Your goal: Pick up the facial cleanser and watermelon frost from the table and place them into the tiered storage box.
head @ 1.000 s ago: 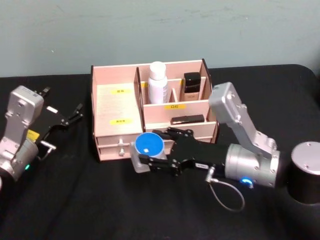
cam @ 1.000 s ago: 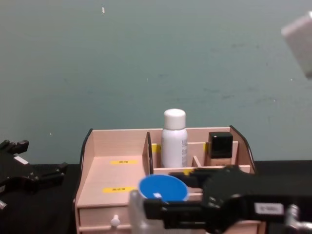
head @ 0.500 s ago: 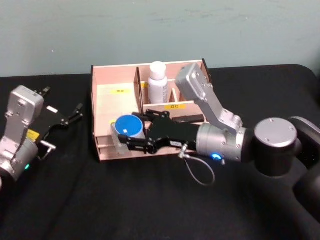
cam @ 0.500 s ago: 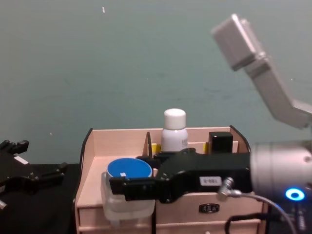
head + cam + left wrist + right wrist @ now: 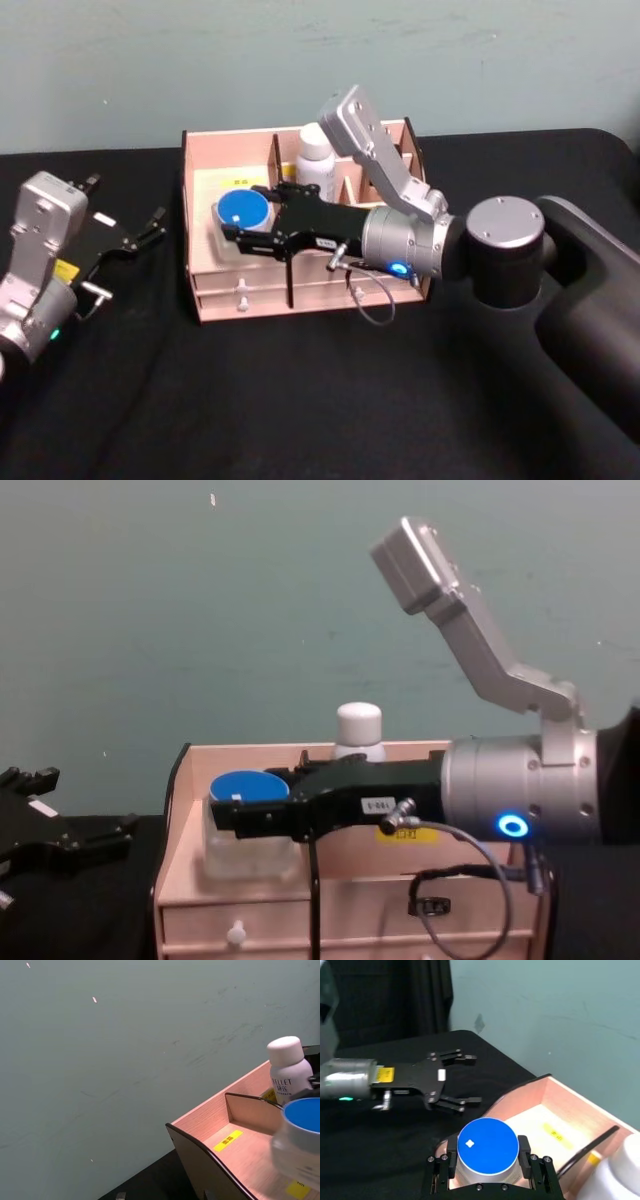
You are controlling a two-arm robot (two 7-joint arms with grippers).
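One right claw (image 5: 243,228) clamps the watermelon frost (image 5: 243,213) over the tiered storage box (image 5: 196,270).

The watermelon frost (image 5: 243,213) sits over the tiered storage box's (image 5: 200,270) left compartment, held by the right hand (image 5: 240,222); the facial cleanser (image 5: 316,160) stands behind, right of it.

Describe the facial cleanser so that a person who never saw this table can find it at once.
Find the tiered storage box, pale wood on the black table. The facial cleanser stands upright in a rear compartment, behind the right gripper. It is a tall white bottle with a rounded white cap, unlike the squat blue-lidded watermelon frost.
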